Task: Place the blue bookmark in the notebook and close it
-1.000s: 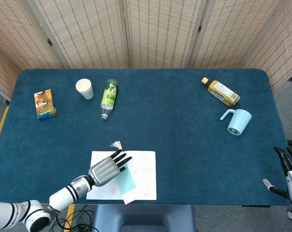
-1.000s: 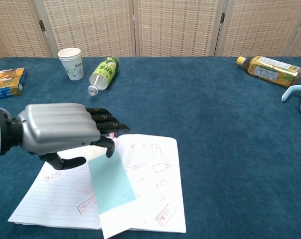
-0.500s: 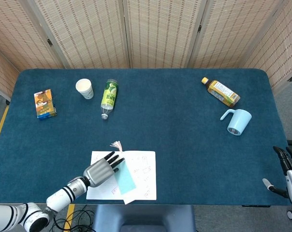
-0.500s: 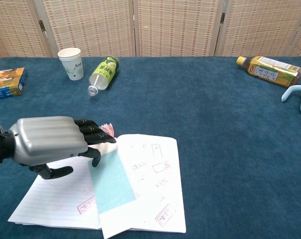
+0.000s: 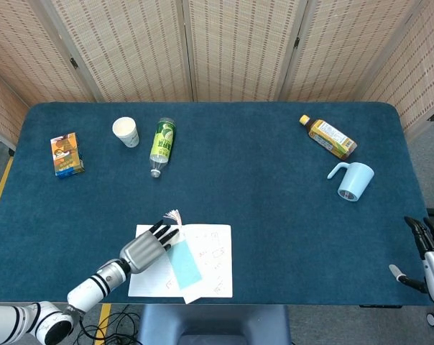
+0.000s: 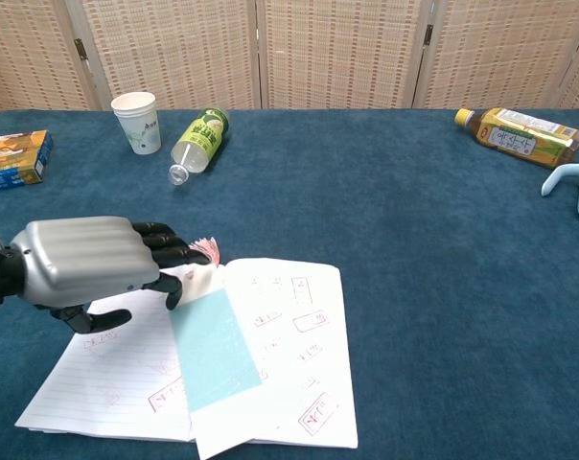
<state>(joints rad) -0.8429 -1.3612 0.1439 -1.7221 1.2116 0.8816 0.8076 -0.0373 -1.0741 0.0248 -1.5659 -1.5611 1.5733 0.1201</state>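
Notebook lies open at the tabletop's near edge, the blue bookmark flat along its middle fold. The left hand hovers over the left page, fingers slightly apart, holding nothing. The right hand sits off the right edge, fingers apart and empty.

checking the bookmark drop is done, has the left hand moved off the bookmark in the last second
Not fully. The left hand has drawn back slightly leftward, but its fingertips, earlier over the top of the blue bookmark, are still at its top end, by the tassel.
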